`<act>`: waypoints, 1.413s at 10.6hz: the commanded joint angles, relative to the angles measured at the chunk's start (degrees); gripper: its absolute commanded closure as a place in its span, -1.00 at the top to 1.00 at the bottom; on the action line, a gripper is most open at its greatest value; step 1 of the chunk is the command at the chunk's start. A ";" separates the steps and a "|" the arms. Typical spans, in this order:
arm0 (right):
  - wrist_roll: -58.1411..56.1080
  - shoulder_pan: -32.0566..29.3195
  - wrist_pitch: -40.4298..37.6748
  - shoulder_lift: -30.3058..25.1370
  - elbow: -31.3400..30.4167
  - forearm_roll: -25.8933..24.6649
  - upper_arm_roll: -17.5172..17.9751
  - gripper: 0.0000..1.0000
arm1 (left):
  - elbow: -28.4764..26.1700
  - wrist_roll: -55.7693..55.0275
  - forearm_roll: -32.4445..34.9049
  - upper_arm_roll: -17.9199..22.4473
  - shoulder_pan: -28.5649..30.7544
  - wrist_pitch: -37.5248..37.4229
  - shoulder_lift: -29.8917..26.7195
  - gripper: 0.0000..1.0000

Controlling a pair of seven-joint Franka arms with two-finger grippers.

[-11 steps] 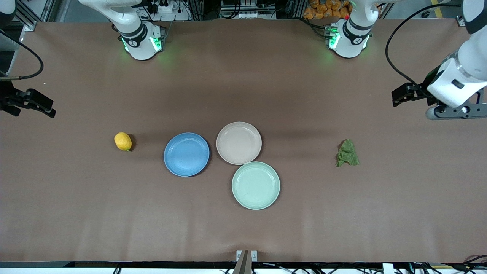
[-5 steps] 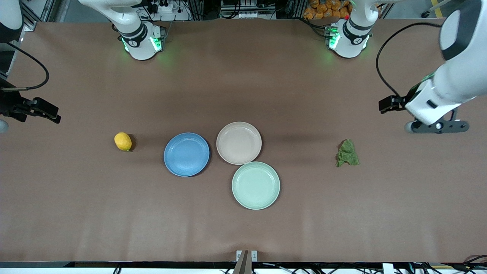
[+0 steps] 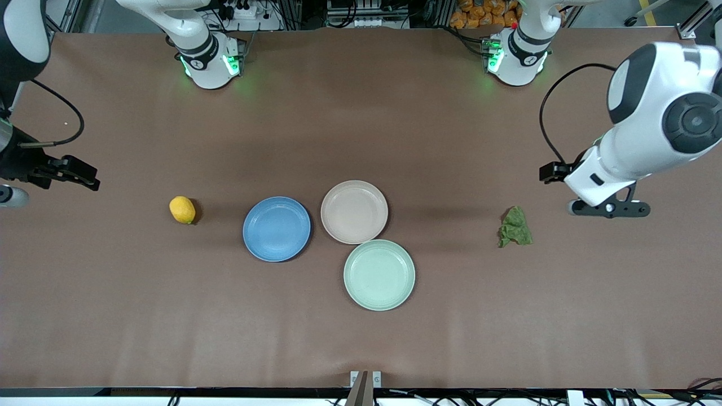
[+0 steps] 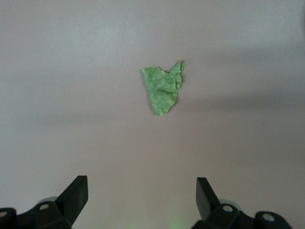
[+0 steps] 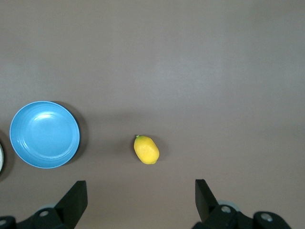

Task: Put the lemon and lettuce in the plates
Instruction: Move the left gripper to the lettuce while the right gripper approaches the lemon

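Observation:
The yellow lemon (image 3: 182, 210) lies on the table toward the right arm's end, beside the blue plate (image 3: 276, 228). The beige-pink plate (image 3: 354, 211) sits close to the blue one without touching it. The green lettuce (image 3: 515, 227) lies toward the left arm's end. My left gripper (image 3: 608, 208) hangs open and empty over bare table beside the lettuce; the left wrist view shows its open gripper (image 4: 142, 191) and the lettuce (image 4: 163, 88) ahead. My right gripper (image 3: 8, 195) is at the table's end; the right wrist view shows the gripper (image 5: 141, 191) open and empty, with the lemon (image 5: 147, 149) and blue plate (image 5: 45, 134) ahead.
A pale mint-green plate (image 3: 379, 274) sits nearer the front camera, touching the beige-pink plate. The brown table (image 3: 361, 338) stretches wide around the plates. The arm bases stand along the edge farthest from the camera.
The left arm has swung in and brought its gripper closer to the lettuce. The right gripper has shifted a little toward the lemon. The objects have not moved.

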 commanded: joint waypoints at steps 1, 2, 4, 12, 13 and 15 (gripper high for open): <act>-2.67 -0.43 2.17 -0.61 -2.24 0.83 0.19 1.00 | -1.60 0.51 1.28 -0.12 0.21 2.94 2.06 1.00; -3.30 -0.43 2.44 -0.61 -2.51 0.83 0.19 1.00 | -2.13 0.42 1.10 -0.12 0.22 3.99 3.02 1.00; -3.39 -0.43 3.23 -0.61 -4.17 0.83 0.19 1.00 | -2.40 0.33 0.84 0.14 0.57 5.05 6.18 1.00; -3.83 0.18 6.75 0.00 -7.61 0.83 0.19 1.00 | -6.97 0.15 -2.83 2.07 1.27 18.50 18.66 1.00; -3.83 0.18 7.45 0.88 -8.13 0.91 0.19 1.00 | -6.97 0.15 -3.98 2.08 1.27 19.46 19.98 1.00; -3.92 0.18 12.52 1.15 -12.33 0.83 0.19 1.00 | -6.97 0.24 -4.17 2.25 1.71 22.36 22.09 1.00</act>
